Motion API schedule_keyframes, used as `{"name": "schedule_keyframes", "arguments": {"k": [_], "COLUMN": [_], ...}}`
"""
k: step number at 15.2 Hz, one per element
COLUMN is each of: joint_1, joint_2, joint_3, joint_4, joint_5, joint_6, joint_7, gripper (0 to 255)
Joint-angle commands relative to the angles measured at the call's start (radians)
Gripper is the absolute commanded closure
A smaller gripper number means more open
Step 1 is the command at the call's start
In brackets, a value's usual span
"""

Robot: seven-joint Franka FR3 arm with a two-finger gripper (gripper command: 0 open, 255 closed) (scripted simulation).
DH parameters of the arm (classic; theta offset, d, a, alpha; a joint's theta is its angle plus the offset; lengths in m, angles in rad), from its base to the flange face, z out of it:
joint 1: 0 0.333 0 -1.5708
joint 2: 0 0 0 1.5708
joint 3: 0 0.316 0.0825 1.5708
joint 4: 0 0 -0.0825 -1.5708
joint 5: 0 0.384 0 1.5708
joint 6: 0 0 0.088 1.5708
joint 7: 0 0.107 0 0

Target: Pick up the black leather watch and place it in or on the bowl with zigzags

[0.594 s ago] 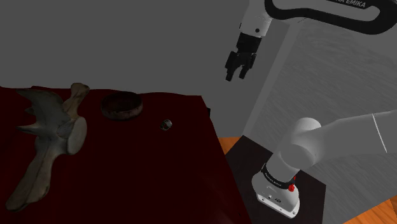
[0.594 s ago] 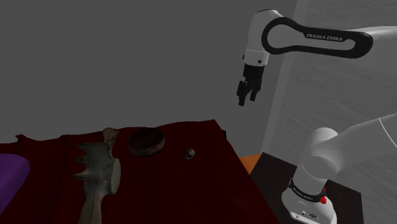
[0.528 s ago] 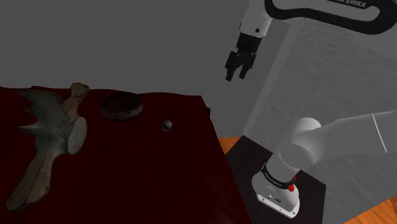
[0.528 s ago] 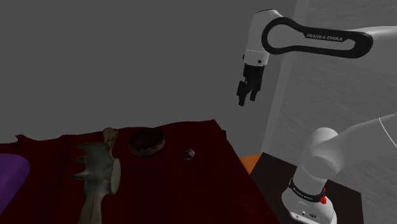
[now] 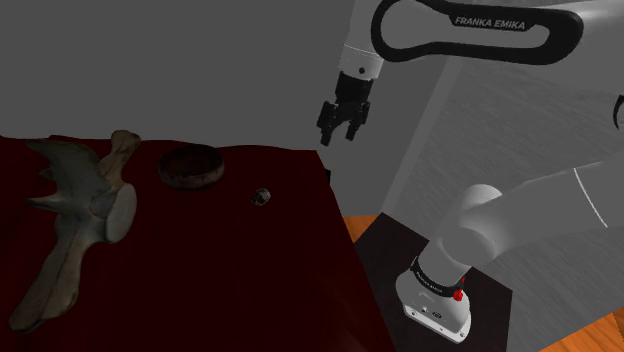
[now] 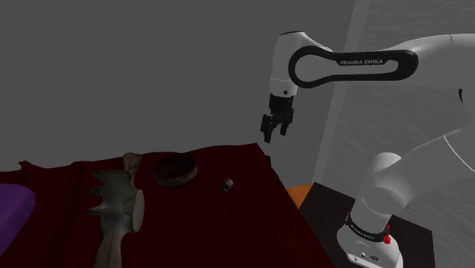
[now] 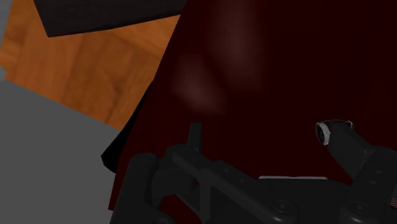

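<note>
The watch [image 5: 261,196] is a small dark curled thing lying on the dark red table [image 5: 220,290], a little to the shoulder view's right of the brown round bowl [image 5: 191,166]. The second exterior view has the watch [image 6: 227,183] and the bowl [image 6: 176,169] near the table's far edge. My gripper [image 5: 333,138] hangs open and empty in the air above the table's far right corner, higher than the watch and to its right. It also hangs there in the second exterior view [image 6: 270,136]. In the wrist view the watch [image 7: 325,130] lies just beyond one fingertip of the gripper [image 7: 270,137].
A large pale bone-shaped sculpture [image 5: 80,215] lies across the table's left part. A purple thing [image 6: 11,211] sits at the second exterior view's left edge. The robot's stand [image 5: 440,295] is beside the table's right edge, on a wooden floor [image 7: 95,70]. Grey walls stand behind.
The arm has swung toward the shoulder view's left and dropped slightly, bringing the gripper over the table's far right corner. The fingers stay apart. The watch and bowl have not moved.
</note>
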Motion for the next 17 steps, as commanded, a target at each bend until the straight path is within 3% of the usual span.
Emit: {"name": "schedule_keyframes", "arguments": {"k": [1,9,17], "joint_1": [0.005,0.011,0.012], "joint_2": [0.041,0.276,0.562], "joint_3": [0.037,0.183,0.295], "joint_4": [-0.017,0.028,0.151], "joint_5": [0.01,-0.001,-0.117], "joint_6": [0.063,0.264,0.411], "joint_7": [0.037,0.206,0.407], "gripper": [0,0,0]}}
